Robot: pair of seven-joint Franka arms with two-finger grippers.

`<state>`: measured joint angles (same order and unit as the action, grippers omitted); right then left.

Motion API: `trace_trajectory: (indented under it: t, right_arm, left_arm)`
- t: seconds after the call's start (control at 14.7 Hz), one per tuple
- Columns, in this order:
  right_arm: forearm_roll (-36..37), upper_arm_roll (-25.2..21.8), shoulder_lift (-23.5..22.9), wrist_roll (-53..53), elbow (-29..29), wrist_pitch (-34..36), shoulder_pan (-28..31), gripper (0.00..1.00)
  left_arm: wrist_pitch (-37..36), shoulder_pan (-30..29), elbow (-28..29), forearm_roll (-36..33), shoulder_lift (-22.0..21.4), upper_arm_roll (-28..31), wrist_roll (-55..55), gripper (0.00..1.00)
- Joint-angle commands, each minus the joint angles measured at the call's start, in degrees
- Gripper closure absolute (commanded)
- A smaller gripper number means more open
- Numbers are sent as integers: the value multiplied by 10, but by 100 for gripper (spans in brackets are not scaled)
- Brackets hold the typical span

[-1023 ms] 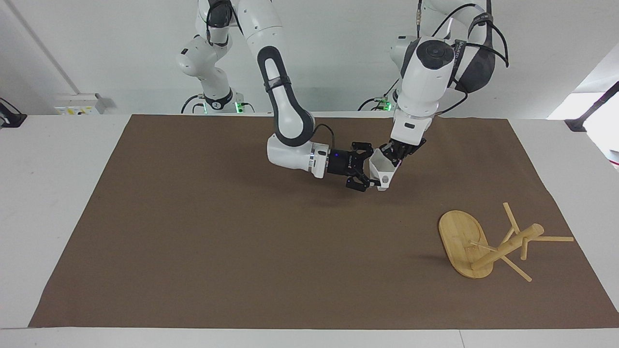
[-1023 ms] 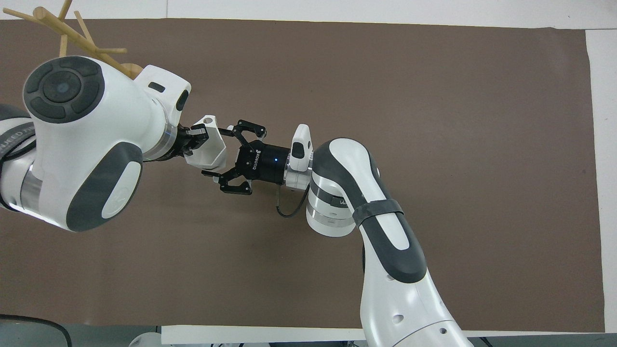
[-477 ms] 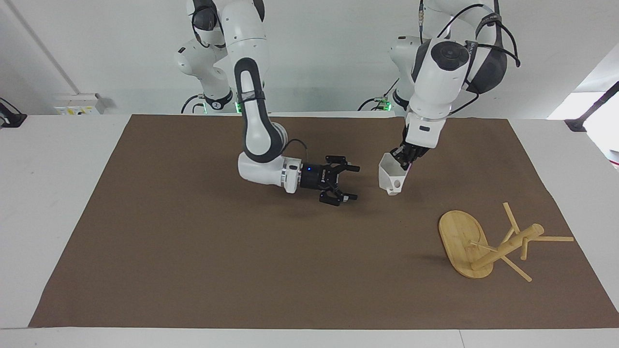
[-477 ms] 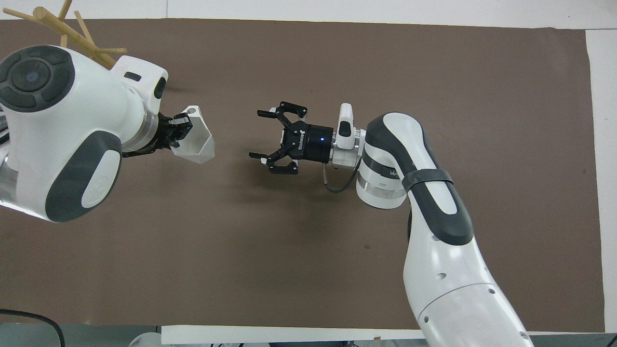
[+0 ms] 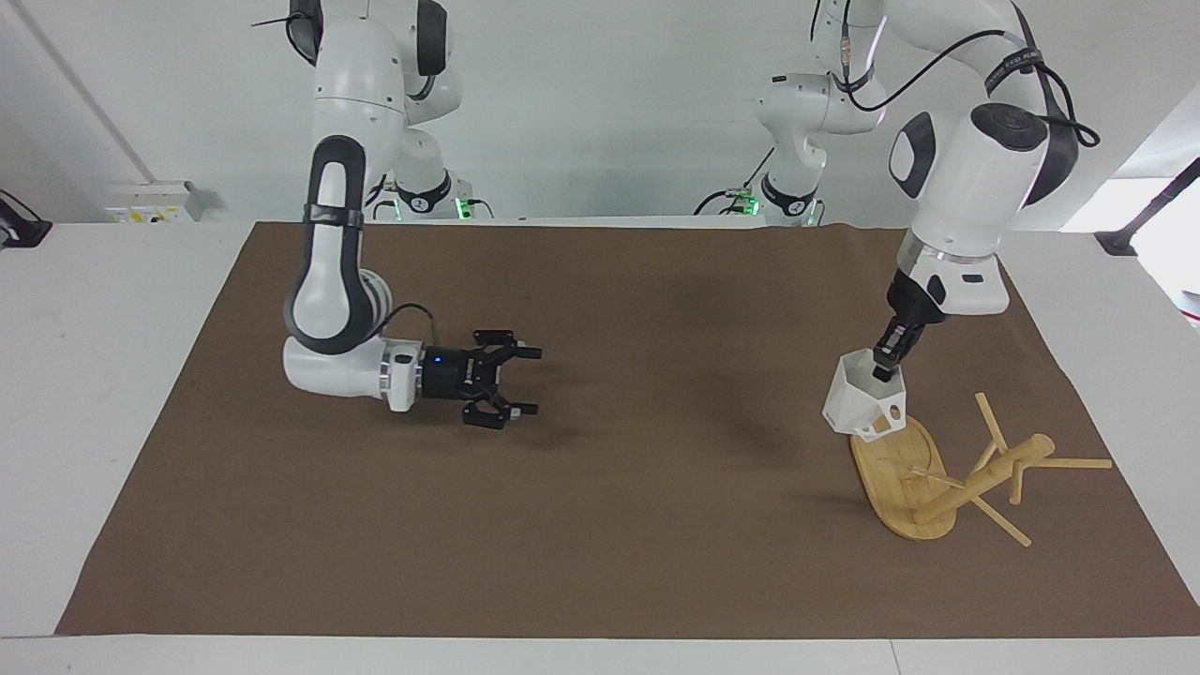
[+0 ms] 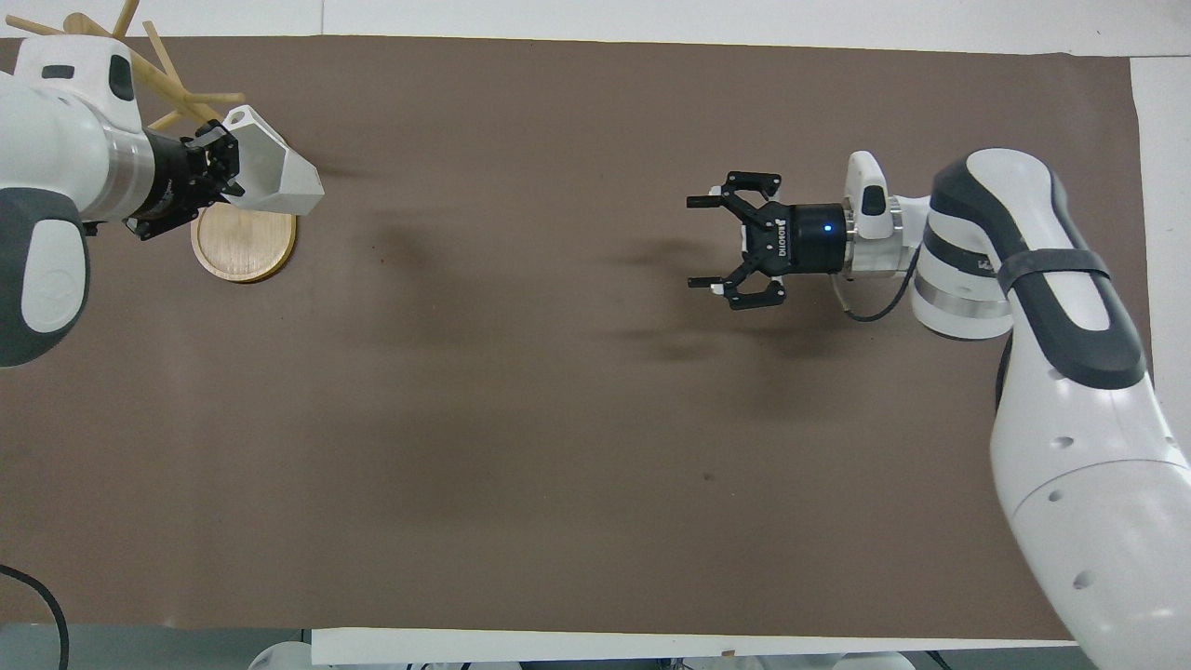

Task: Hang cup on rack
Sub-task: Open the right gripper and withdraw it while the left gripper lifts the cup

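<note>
The white faceted cup (image 5: 861,405) hangs tilted from my left gripper (image 5: 886,368), which is shut on its rim. The cup is in the air over the robot-side edge of the rack's oval base; I cannot tell whether they touch. The bamboo rack (image 5: 980,476) rests flat on its base, at the left arm's end of the mat. In the overhead view the cup (image 6: 277,172) and left gripper (image 6: 221,169) are over the rack (image 6: 244,247). My right gripper (image 5: 527,382) is open and empty, low over the mat; it also shows in the overhead view (image 6: 700,242).
A brown mat (image 5: 600,525) covers most of the white table (image 5: 112,309). Nothing else lies on it. The rack's pegs (image 5: 1078,462) stick out toward the mat's edge at the left arm's end.
My left gripper has carried the cup from the middle of the mat to over the rack's base. My right gripper, open, has drawn back toward the right arm's end.
</note>
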<state>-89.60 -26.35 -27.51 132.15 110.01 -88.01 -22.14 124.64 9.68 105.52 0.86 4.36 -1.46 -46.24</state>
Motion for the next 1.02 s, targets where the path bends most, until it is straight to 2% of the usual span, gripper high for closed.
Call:
trace_trajectory:
  t: [0.0,0.27,0.41,0.48,0.61,0.75,0.95]
  right_arm:
    - [100,8,17,7,7,34,76,1]
    - [237,6,37,6,-10,42,163,1]
    - [303,-3,72,-9,-13,31,177,1]
    - [354,-7,101,-32,-16,5,177,1]
    - [459,-6,167,-109,-21,-47,175,1]
    - [533,-1,208,-207,-32,-51,170,1]
    - [663,51,267,-385,-36,-93,165,1]
  left_arm:
    - [60,-20,14,28,11,-6,71,100]
    - [102,-20,14,30,38,-6,74,100]
    - [118,-21,13,33,50,-6,88,100]
    - [119,-22,13,33,50,-6,91,100]
    - [119,-31,12,33,53,-6,92,100]
    - [120,-35,10,39,55,-6,95,100]
    - [121,-47,9,62,56,-6,117,100]
